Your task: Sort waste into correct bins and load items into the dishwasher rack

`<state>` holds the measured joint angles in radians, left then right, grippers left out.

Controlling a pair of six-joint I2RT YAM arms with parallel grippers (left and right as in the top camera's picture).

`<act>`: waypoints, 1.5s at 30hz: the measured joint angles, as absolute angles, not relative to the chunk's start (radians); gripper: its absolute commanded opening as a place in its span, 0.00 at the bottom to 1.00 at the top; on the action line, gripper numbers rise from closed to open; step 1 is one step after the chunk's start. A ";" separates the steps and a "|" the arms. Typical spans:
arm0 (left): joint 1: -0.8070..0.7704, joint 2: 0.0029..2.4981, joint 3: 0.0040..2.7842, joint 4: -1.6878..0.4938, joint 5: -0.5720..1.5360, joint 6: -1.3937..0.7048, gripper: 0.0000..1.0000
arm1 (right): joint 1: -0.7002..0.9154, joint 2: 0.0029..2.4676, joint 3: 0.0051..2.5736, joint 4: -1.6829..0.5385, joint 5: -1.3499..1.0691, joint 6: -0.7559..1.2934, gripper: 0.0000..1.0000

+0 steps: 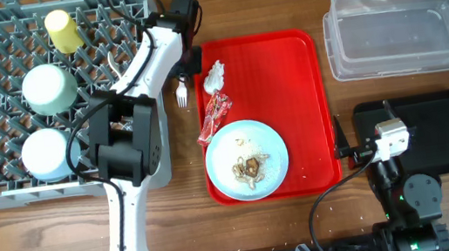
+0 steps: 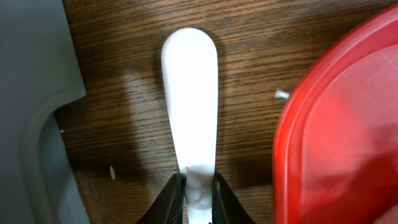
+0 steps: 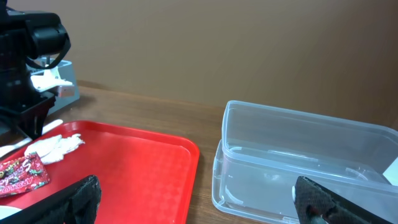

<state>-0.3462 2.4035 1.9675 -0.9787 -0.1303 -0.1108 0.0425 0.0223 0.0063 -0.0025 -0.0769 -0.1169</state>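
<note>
My left gripper (image 2: 198,190) is shut on the white fork (image 2: 190,87), on the neck just below its handle. The fork is on or just above the wood, between the grey dishwasher rack (image 1: 4,187) and the red tray (image 1: 286,64), and its tines (image 1: 182,96) show in the overhead view. The rack holds the yellow cup (image 1: 63,30), mint-green bowl (image 1: 48,88) and light blue bowl (image 1: 44,153). On the tray are the white napkin (image 1: 215,76), red wrapper (image 1: 215,118) and pale plate (image 1: 270,150) with food scraps (image 1: 250,167). My right gripper (image 3: 205,208) is open and empty.
The clear tub (image 1: 400,26) stands at the back right, also in the right wrist view (image 3: 298,162). The black tray (image 1: 441,130) lies in front of it, beside my right arm (image 1: 390,142). The rack's wall (image 2: 31,93) is close to the left of the fork.
</note>
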 measured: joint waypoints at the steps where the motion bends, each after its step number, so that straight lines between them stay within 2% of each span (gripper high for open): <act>1: -0.340 2.403 1.968 -0.979 -0.109 -0.110 0.04 | 0.043 0.022 0.006 -0.002 -0.077 -0.117 1.00; 11: -0.331 2.357 1.967 -0.969 0.051 -0.172 0.04 | 0.043 0.022 0.006 -0.002 -0.077 -0.117 1.00; 17: -0.272 2.100 1.961 -0.962 0.100 -0.194 0.04 | 0.043 0.022 0.006 -0.002 -0.077 -0.117 1.00; 20: -0.188 2.019 1.964 -0.998 0.149 -0.197 0.11 | 0.043 0.022 0.006 -0.002 -0.077 -0.117 1.00; 21: -0.177 2.023 1.963 -1.020 0.164 -0.197 0.18 | 0.043 0.022 0.006 -0.002 -0.077 -0.117 1.00; 22: -0.181 2.033 1.959 -1.022 0.172 -0.198 0.24 | 0.043 0.022 0.006 -0.002 -0.077 -0.117 1.00; 25: -0.237 2.103 1.922 -0.999 0.193 -0.200 0.31 | 0.043 0.022 0.006 -0.002 -0.077 -0.117 1.00; 26: -0.252 2.128 1.916 -0.994 0.194 -0.197 0.30 | 0.043 0.022 0.006 -0.002 -0.077 -0.117 1.00; 27: -0.286 2.183 1.907 -0.979 0.196 -0.197 0.24 | 0.043 0.022 0.006 -0.002 -0.077 -0.117 1.00; 29: -0.316 2.228 1.899 -0.971 0.156 -0.218 0.24 | 0.043 0.022 0.006 -0.002 -0.077 -0.117 1.00; 34: -0.318 2.278 1.899 -0.960 0.015 -0.299 0.12 | 0.043 0.022 0.006 -0.002 -0.077 -0.117 1.00; 39: -0.334 2.340 1.899 -0.958 0.005 -0.314 0.12 | 0.043 0.022 0.006 -0.002 -0.077 -0.117 1.00; 43: -0.361 2.343 1.899 -0.954 0.005 -0.320 0.07 | 0.043 0.022 0.006 -0.002 -0.077 -0.117 1.00; 45: -0.371 2.343 1.899 -0.947 0.004 -0.329 0.11 | 0.043 0.022 0.006 -0.002 -0.077 -0.117 1.00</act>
<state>-0.3714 2.3432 1.8988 -0.9474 0.0040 -0.3290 0.0425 0.0223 0.0063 -0.0025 -0.0772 -0.1165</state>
